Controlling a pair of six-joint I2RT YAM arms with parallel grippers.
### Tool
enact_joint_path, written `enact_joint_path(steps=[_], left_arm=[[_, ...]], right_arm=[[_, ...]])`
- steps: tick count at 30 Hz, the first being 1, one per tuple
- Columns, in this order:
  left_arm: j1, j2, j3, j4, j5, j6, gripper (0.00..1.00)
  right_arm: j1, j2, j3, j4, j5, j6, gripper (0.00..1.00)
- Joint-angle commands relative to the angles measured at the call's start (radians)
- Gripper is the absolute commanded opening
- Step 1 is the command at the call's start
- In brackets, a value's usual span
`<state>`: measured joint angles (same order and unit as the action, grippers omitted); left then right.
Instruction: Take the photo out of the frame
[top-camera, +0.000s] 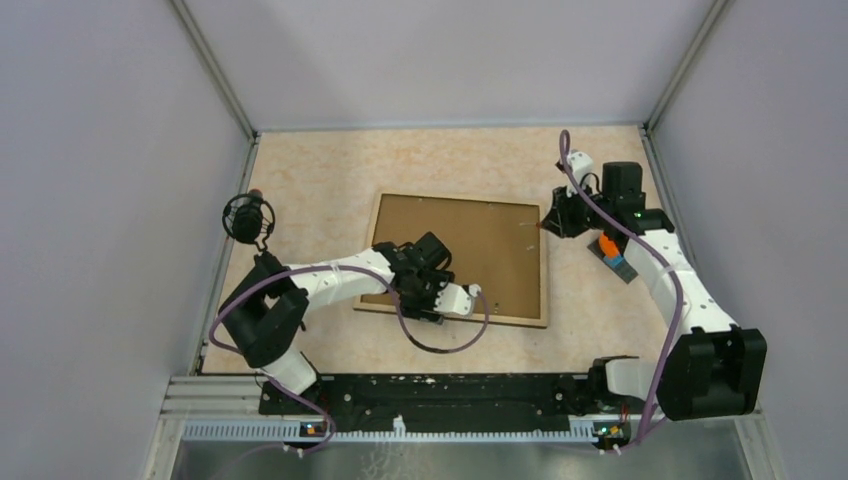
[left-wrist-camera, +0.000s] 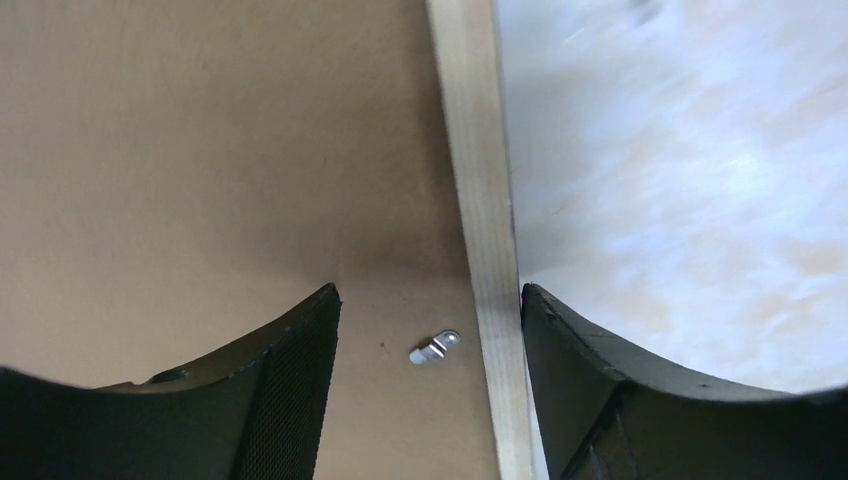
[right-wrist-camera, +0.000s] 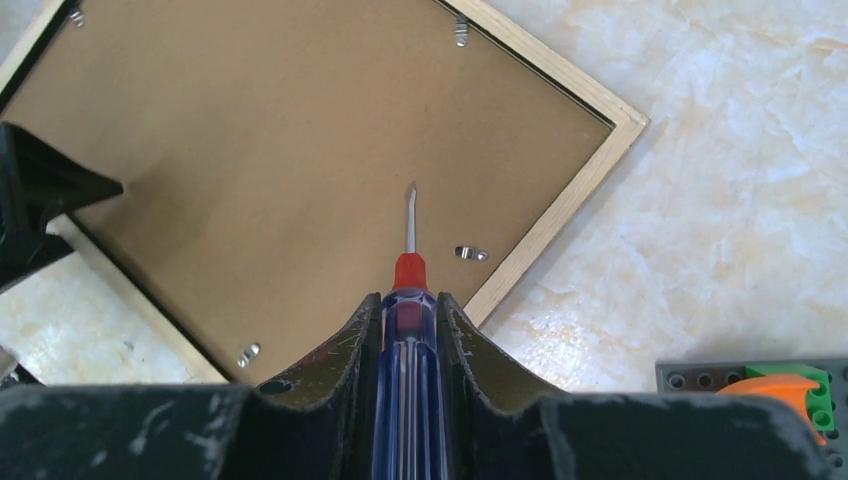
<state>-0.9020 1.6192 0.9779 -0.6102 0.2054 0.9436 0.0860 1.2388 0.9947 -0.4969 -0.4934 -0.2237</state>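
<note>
Left fingers (left-wrist-camera: 290, 385) apart over a small metal clip (left-wrist-camera: 434, 347) beside the pale wooden edge of the large rectangular frame (top-camera: 495, 250), lying brown board back up on the beige marbled surface (top-camera: 320, 170), right fingers (right-wrist-camera: 475, 355) clamped on a blue-handled screwdriver (right-wrist-camera: 408, 335)

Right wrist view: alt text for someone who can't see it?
The right gripper is shut on a blue-handled screwdriver, its flat tip over the brown back of the frame, which lies face down on the marbled table. A small metal clip sits just right of the blade, near the frame's wooden rim.
</note>
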Motion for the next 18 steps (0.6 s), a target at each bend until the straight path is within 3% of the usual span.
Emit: enact_joint_path(steps=[1,8,13,18], left_arm=[[0.088,-0.011,0.030,0.071,-0.121,0.038,0.71],[0.167,0.006,0.163,0.115,-0.112,-0.116,0.74],[0.215,0.043,0.302,0.153,-0.133,-0.303,0.93],[0.115,0.066,0.440,0.195,-0.124,-0.607,0.99]], right_arm=[[-0.035,-0.049,0.006,0.055,-0.042,0.050,0.00],[-0.165,-0.047,0.013,0.083,-0.150,0.107,0.00],[-0.192,-0.057,0.010,0.093,-0.162,0.121,0.00],[-0.225,-0.069,0.022,0.107,-0.144,0.154,0.00]])
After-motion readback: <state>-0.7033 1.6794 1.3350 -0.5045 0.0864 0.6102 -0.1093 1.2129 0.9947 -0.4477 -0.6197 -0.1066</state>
